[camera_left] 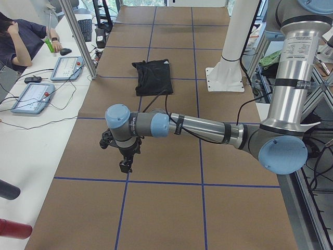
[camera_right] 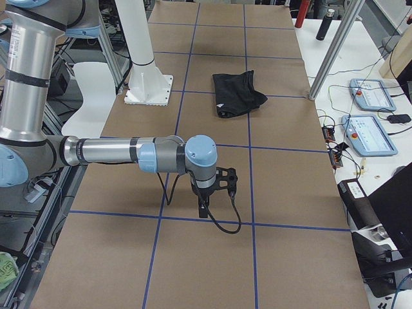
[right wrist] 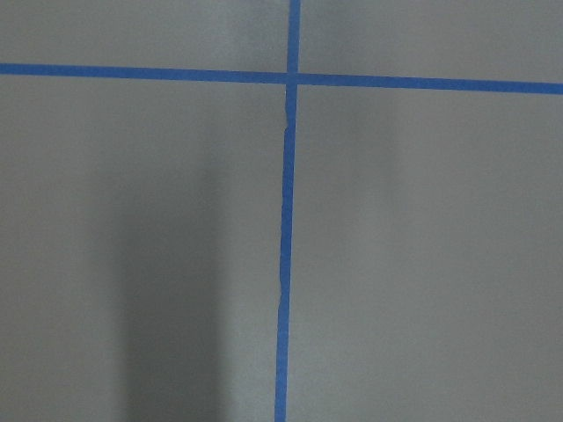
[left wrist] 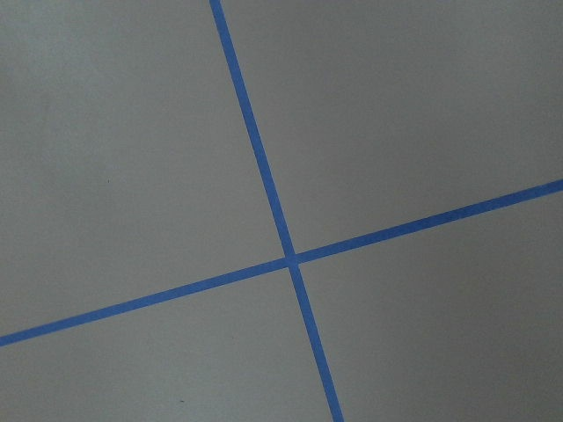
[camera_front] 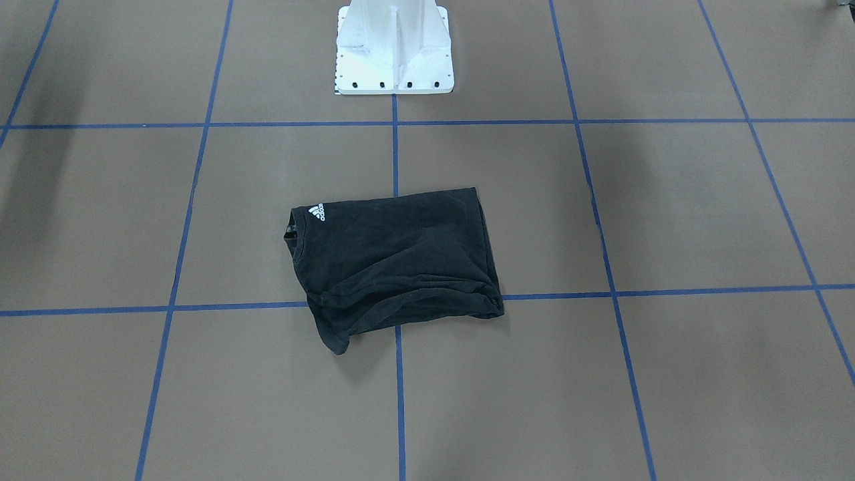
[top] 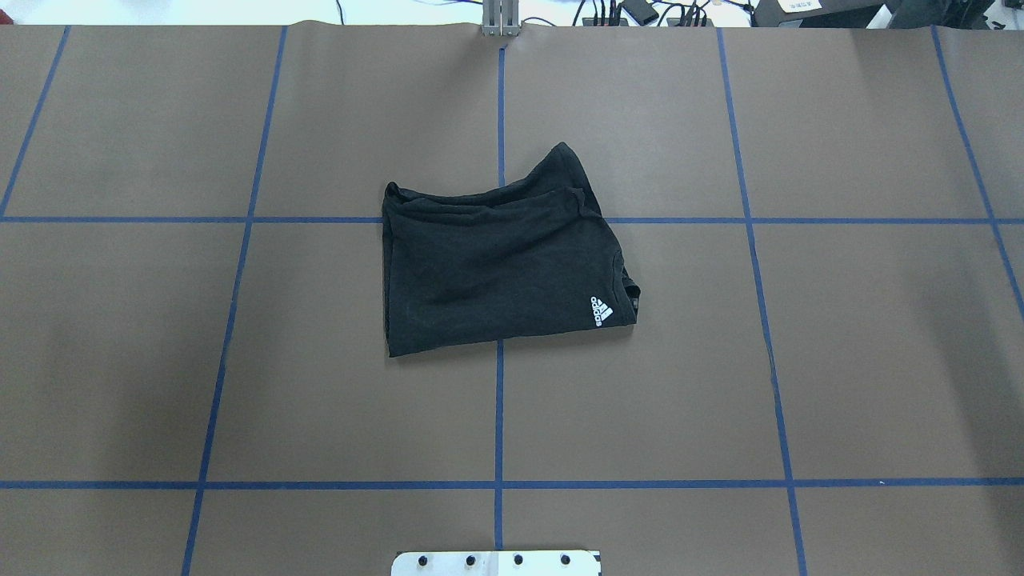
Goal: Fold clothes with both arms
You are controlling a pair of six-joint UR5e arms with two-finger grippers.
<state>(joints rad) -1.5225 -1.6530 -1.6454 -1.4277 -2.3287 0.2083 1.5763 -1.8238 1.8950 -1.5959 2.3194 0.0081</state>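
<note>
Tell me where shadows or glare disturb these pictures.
Exterior front-facing view: the white pedestal is nearly blown out, and soft shadows lie on the table at both sides. Right wrist-mounted view: a broad dim shadow band runs down the left half. Overhead exterior view: a soft shadow at the right edge, the black T-shirt keeps faint folds and a sharp logo.

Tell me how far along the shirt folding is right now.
Mostly done: the T-shirt lies folded in a compact rectangle, logo up. Nothing is in hand; the left gripper and right gripper hang over bare table, away from it. Left, perhaps: its far edge is rumpled with a corner poking out.
</note>
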